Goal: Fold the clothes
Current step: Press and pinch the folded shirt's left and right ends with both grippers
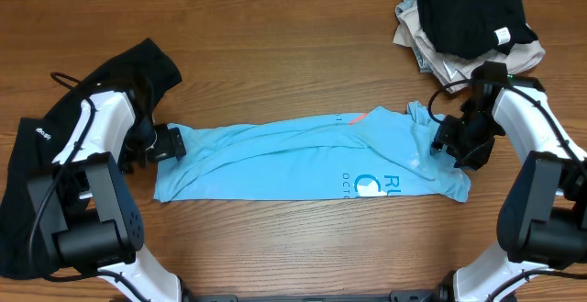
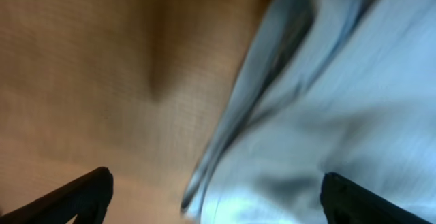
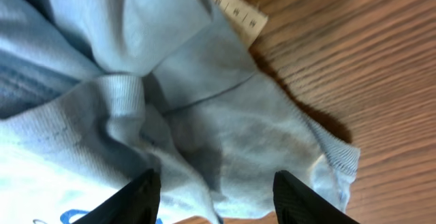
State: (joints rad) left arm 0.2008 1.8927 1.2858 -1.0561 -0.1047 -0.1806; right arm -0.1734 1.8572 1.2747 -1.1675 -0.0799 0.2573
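A light blue T-shirt [image 1: 303,160] lies folded lengthwise into a long strip across the table's middle, with blue print near its right end. My left gripper [image 1: 163,146] is open at the shirt's left end; in the left wrist view its fingers [image 2: 214,200] straddle the blurred shirt edge [image 2: 327,115]. My right gripper [image 1: 451,144] is open over the shirt's right end, at the collar. In the right wrist view its fingers [image 3: 216,195] hover just above the bunched blue fabric [image 3: 204,94] and its white size tag [image 3: 238,9].
A black garment [image 1: 55,155] lies spread under and around my left arm at the table's left. A pile of clothes [image 1: 468,22], black on top of beige, sits at the back right corner. Wooden tabletop [image 1: 293,45] shows behind the shirt.
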